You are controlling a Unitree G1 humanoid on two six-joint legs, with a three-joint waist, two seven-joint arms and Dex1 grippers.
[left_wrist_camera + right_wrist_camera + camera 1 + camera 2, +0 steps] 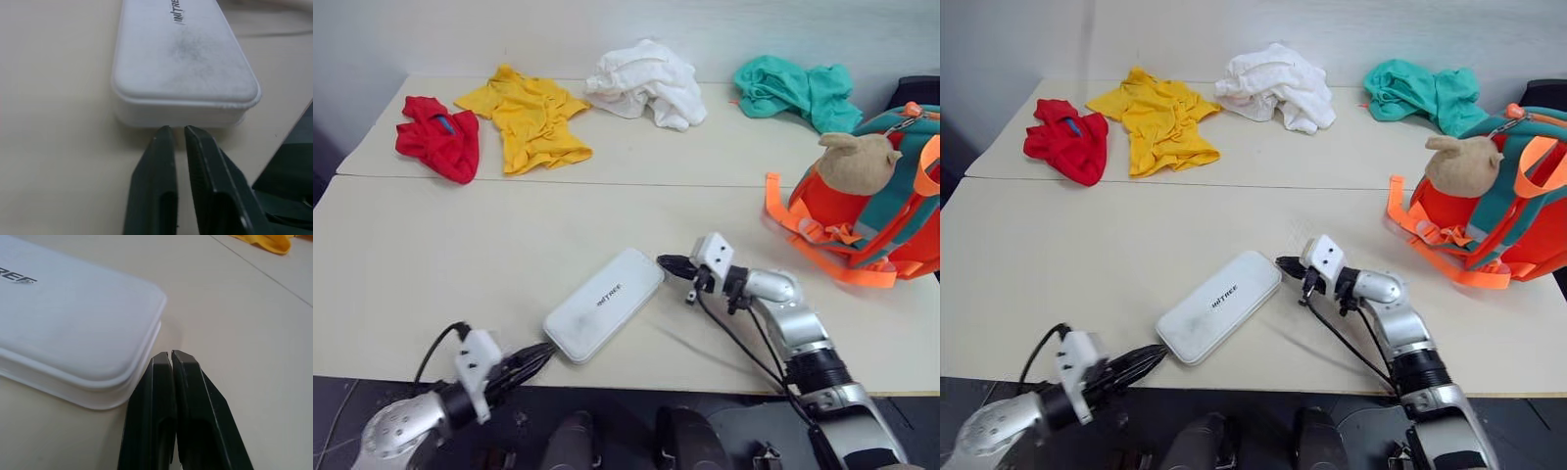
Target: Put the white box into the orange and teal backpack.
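A red garment (pixel 439 136) lies crumpled at the far left of the tabletop (pixel 460 264), and a yellow T-shirt (pixel 527 116) is spread just beside it, the two near but apart. Nearer the robot, the left gripper (pixel 540 354) reaches in from below the front edge, its jaws closed on nothing, the tips right at the near short end of the white box (pixel 605 303); in the left wrist view the black fingers (pixel 156 181) stand just short of the box's end wall, and actual contact cannot be told. The white box lies flat on the tabletop near the front edge, set on a diagonal, its near end toward the left gripper and its far end toward the right one, dark lettering on its upper face. Behind it, along the back of the tabletop, a white cloth garment (pixel 646 82) sits bunched. The right gripper (pixel 668 262) points leftward at the far corner of the box, jaws closed and empty, tips just beside the rounded corner. Farther right, a teal cloth garment (pixel 793 90) lies at the back. At the far right, the orange and teal backpack (pixel 876 215) stands on the tabletop, well apart from the box, a tan plush toy (pixel 857 160) resting on its front and its orange straps (pixel 803 230) trailing onto the tabletop.
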